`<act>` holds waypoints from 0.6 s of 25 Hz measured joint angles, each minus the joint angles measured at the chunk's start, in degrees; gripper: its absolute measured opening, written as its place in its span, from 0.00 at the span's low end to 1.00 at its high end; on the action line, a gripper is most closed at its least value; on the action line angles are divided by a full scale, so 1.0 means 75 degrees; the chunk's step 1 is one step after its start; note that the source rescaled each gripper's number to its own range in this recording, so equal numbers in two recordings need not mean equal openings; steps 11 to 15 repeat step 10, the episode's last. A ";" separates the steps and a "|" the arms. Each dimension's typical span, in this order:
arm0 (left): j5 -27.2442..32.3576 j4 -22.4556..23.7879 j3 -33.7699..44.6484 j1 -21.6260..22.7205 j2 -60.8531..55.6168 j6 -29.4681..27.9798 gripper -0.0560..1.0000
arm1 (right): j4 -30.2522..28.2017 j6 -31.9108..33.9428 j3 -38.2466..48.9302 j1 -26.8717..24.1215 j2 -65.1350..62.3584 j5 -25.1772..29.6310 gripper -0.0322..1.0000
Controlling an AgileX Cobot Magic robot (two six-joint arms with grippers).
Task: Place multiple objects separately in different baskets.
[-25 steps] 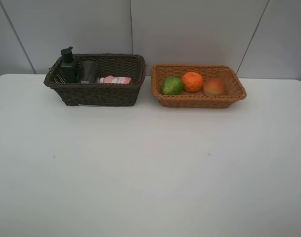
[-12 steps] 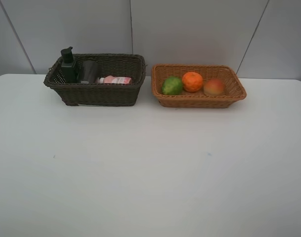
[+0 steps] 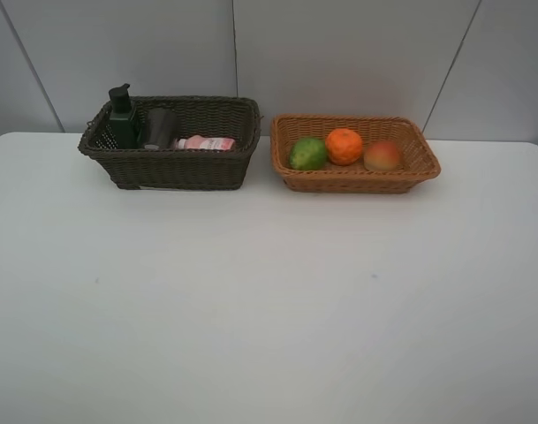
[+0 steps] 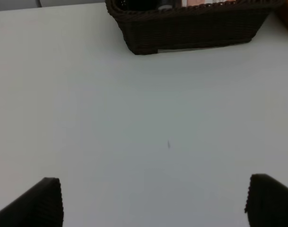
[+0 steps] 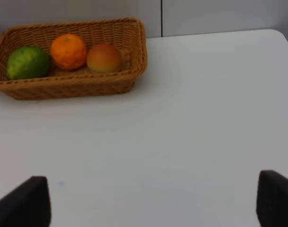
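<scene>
A broad white surface (image 3: pixel 269 300) filled most of the exterior high view, matte and evenly lit, with soft shadows only. Two tiny dark specks marked it, one toward the left (image 3: pixel 96 281) and one toward the right (image 3: pixel 373 276). Its far edge met a wall (image 3: pixel 339 53) of pale grey panels, split by thin dark seams: one near-vertical seam (image 3: pixel 234 49) close to the middle and slanted ones at either side. In the right wrist view the surface's rounded far corner (image 5: pixel 282 34) showed against the same grey wall. The light was diffuse, without glare.
</scene>
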 joint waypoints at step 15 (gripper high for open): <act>0.0000 0.0000 0.0000 0.0000 0.0000 0.0000 1.00 | 0.0000 0.0000 0.0000 0.0000 0.0000 0.0000 0.89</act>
